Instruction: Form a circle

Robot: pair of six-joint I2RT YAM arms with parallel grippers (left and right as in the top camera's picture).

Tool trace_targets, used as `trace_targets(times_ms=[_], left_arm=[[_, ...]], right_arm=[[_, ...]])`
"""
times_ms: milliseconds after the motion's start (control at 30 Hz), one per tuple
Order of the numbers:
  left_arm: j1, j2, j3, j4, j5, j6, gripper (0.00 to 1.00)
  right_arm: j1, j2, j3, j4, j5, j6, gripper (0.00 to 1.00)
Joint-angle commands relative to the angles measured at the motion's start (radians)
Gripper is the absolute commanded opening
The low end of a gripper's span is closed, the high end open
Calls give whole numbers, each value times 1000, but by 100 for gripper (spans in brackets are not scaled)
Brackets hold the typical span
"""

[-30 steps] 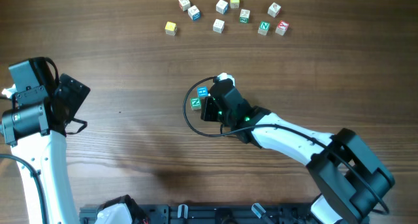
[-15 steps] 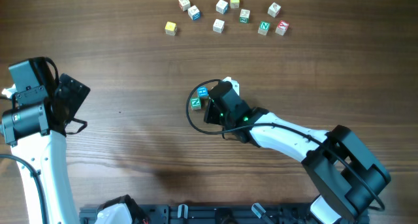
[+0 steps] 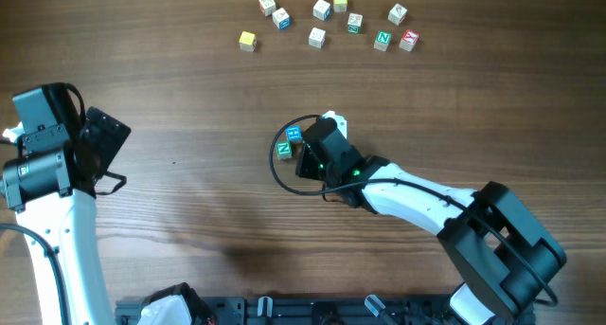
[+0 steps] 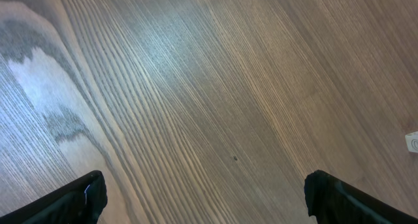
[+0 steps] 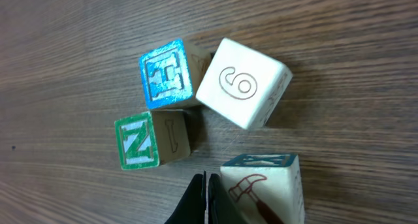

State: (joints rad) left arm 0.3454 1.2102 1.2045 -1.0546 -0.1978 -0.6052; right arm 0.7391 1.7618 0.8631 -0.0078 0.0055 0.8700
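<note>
Beside my right gripper, the circle is a tight cluster of small letter cubes. The right wrist view shows a blue H cube (image 5: 168, 74), a white 6 cube (image 5: 243, 82), a green N cube (image 5: 138, 142) and a cream cube with a hammer picture (image 5: 264, 188). My right gripper (image 5: 204, 185) is shut and empty, with its tip on the table between the green cube and the hammer cube, against the hammer cube's side. From overhead, the right gripper (image 3: 308, 157) sits beside the blue cube (image 3: 293, 134) and the green cube (image 3: 283, 149). My left gripper (image 4: 209, 204) is open over bare wood.
Several loose cubes (image 3: 322, 22) lie scattered along the table's far edge. The left arm (image 3: 47, 164) stands at the left side of the table. A black cable (image 3: 273, 169) loops around the cluster by the right gripper. A white cube corner (image 4: 412, 140) shows at the left wrist view's right edge.
The right gripper shifted slightly to the right and back toward me beside the cubes. The left arm has not moved.
</note>
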Motion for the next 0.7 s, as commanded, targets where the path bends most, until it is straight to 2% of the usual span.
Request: trace_targets(times_ms=[0, 667], left_arm=[[7, 4, 7, 2, -13, -13, 100], [7, 4, 7, 2, -13, -13, 100]], right_arm=[[3, 3, -3, -1, 51, 21, 5], [3, 3, -3, 14, 80, 47, 4]])
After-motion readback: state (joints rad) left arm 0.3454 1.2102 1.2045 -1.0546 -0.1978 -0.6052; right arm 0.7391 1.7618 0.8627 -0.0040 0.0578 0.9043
